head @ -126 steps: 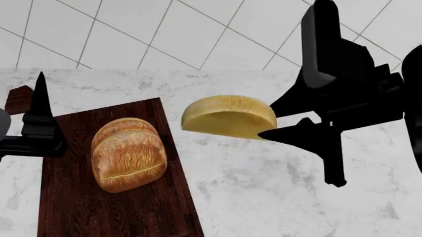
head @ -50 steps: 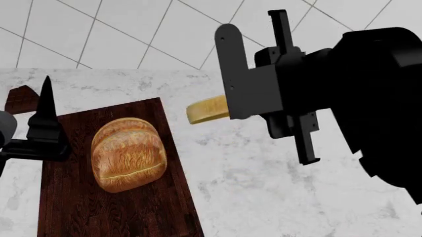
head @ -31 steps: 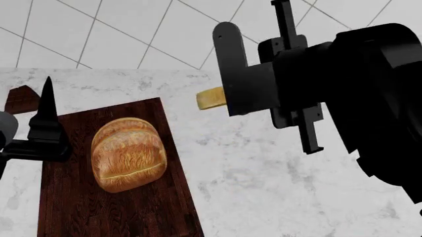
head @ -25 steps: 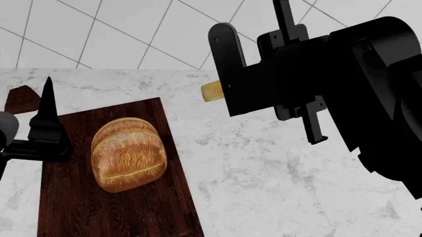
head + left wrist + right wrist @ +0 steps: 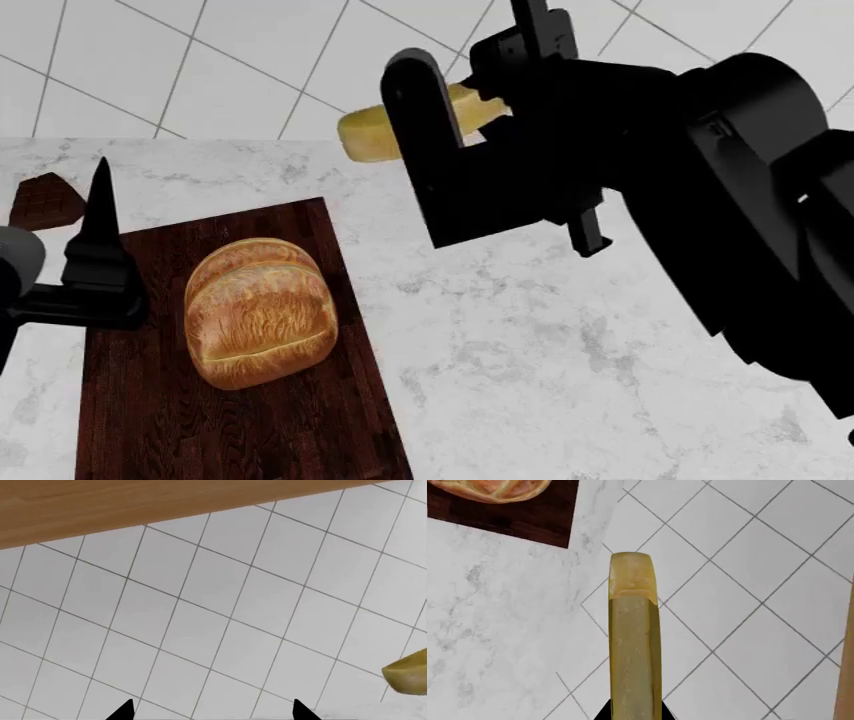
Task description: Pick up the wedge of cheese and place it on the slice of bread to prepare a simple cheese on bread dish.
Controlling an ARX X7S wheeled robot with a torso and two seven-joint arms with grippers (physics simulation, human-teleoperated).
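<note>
The right gripper (image 5: 467, 105), a big black claw, pinches the pale yellow half-round wedge of cheese (image 5: 367, 133) between its two fingers. In the right wrist view the cheese (image 5: 634, 640) sticks straight out from between the dark fingertips, thin edge toward the camera.

A moment ago only a small bit of the cheese peeked out beside the gripper, lower down and close to the white marble counter (image 5: 534, 350). Now the gripper is higher and has swung over toward the golden-brown crusty slice of bread (image 5: 260, 312), and more of the cheese shows. It is up in the air in front of the white tiled wall (image 5: 240, 70), touching nothing but the fingers. So the pick-up looks done, and the carry to the bread looks under way.

The cheese's long way runs out from the gripper, with the free rounded end pointing toward the bread's side. It seems to stand on its thin edge, not flat.

The bread lies on the dark brown wooden board (image 5: 147, 420), down below the gripper and off past the free end of the cheese, well apart from it. I think the cheese has to go farther that way, then come down and maybe turn flat.

The left gripper (image 5: 94, 250) waits beside the board with nothing in it. Its two black tips (image 5: 127, 711) are spread apart
</note>
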